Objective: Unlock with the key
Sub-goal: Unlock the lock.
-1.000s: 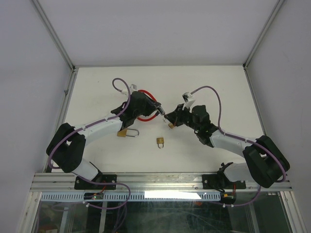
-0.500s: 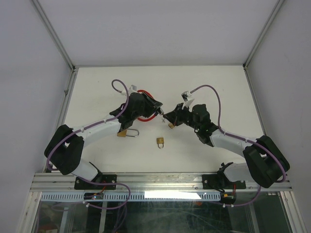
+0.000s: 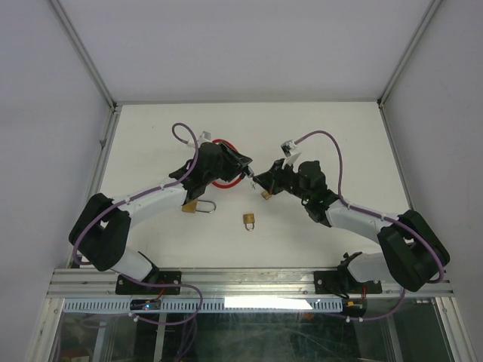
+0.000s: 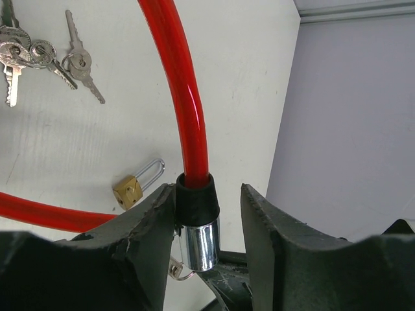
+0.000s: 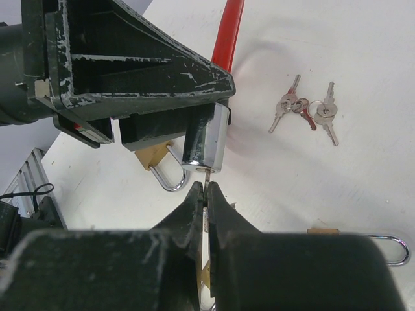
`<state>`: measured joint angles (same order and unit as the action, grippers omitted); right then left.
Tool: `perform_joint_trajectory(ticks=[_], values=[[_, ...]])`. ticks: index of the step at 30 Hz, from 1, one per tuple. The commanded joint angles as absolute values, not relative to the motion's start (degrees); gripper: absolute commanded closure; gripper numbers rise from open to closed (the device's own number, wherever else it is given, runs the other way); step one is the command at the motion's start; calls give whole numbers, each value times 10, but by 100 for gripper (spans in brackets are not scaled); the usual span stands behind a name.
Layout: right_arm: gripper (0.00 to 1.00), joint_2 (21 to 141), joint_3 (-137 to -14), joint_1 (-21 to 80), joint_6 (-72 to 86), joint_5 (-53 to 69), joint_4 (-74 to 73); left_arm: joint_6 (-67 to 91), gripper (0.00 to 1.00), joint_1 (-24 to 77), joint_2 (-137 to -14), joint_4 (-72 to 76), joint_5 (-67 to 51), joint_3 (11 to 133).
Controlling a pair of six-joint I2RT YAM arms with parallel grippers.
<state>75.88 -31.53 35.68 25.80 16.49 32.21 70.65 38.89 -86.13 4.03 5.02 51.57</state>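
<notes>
A red cable lock [image 3: 219, 183] lies at mid table. My left gripper [image 3: 242, 167] is part open around its head end; in the left wrist view [image 4: 209, 201] the black collar and chrome cylinder [image 4: 198, 241] press against one finger, with a small gap to the other. My right gripper [image 3: 258, 179] faces it and is shut on a small key [image 5: 207, 175]. In the right wrist view [image 5: 206, 189] the key's tip touches the bottom face of the chrome cylinder [image 5: 206, 142].
Three brass padlocks lie on the white table: one below the left arm [image 3: 198, 206], one in the middle [image 3: 249, 220], one under the right gripper [image 3: 266, 194]. Spare key bunches [image 5: 305, 109] lie beyond the cable and also show in the left wrist view [image 4: 39, 55].
Both grippers have hardly moved, still tip to tip. The lock head and the key have stayed together.
</notes>
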Motion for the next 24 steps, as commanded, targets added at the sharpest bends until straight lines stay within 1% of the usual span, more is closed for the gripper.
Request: perform_joint_trajectory(ticks=[1,4,17,21,24], values=[[100,749,-360,367,247,169,407,725,54,392,-867,45,-9,510],[100,749,-359,369,248,169,408,725,53,390,-873,44,-7,511],[100,759,-357,376,250,159,415,729,57,377,-908,33,1,526],[100,763,-356,378,250,152,415,727,64,379,-912,36,-15,528],[100,770,-358,380,245,147,415,728,74,379,-910,50,-28,523]])
